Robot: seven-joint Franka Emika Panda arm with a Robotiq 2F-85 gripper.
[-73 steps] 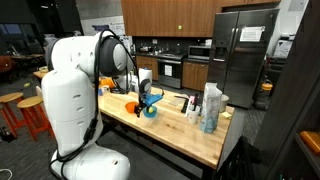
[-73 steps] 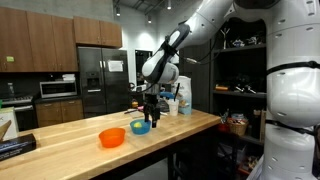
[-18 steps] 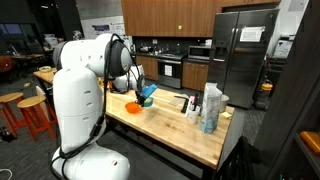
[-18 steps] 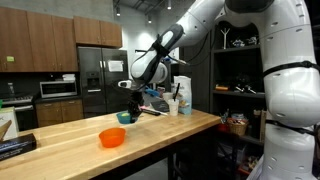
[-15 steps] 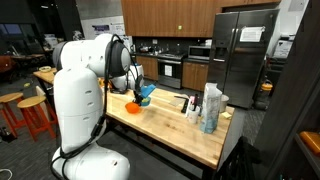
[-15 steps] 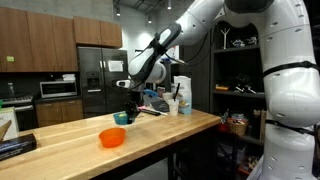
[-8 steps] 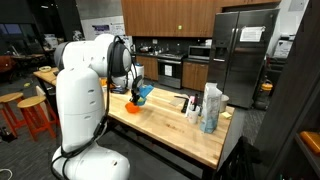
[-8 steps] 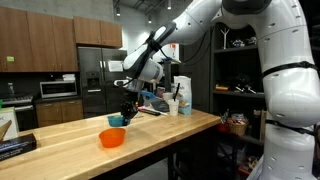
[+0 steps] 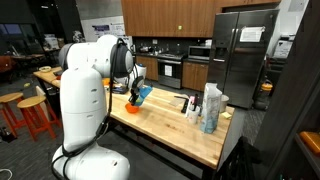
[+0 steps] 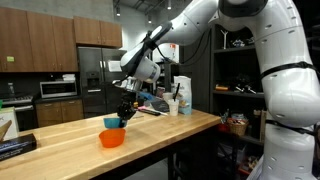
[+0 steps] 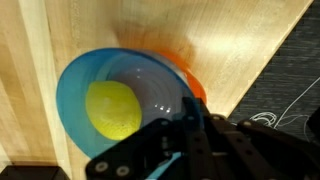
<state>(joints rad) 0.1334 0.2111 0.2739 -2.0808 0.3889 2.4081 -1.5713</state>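
Observation:
My gripper (image 11: 190, 125) is shut on the rim of a blue bowl (image 11: 120, 105) and holds it in the air. A yellow round object (image 11: 112, 108) lies inside the bowl. Directly beneath it an orange bowl (image 11: 190, 80) rests on the wooden counter, mostly hidden in the wrist view. In an exterior view the blue bowl (image 10: 113, 123) hangs just above the orange bowl (image 10: 111, 138), with the gripper (image 10: 124, 112) over its rim. In an exterior view the blue bowl (image 9: 143, 94) is tilted above the orange bowl (image 9: 131, 106), near the counter's end.
Several bottles and containers (image 9: 208, 107) stand on the wooden counter (image 9: 180, 128), also visible behind the arm as bottles (image 10: 178, 100). A dark tray (image 10: 15, 147) sits at one end of the counter. Orange stools (image 9: 30, 115) stand beside it. Dark floor (image 11: 280, 60) lies past the counter's edge.
The arm has carried the blue bowl sideways over the last second until it hangs above the orange bowl. The gripper has stayed shut on its rim.

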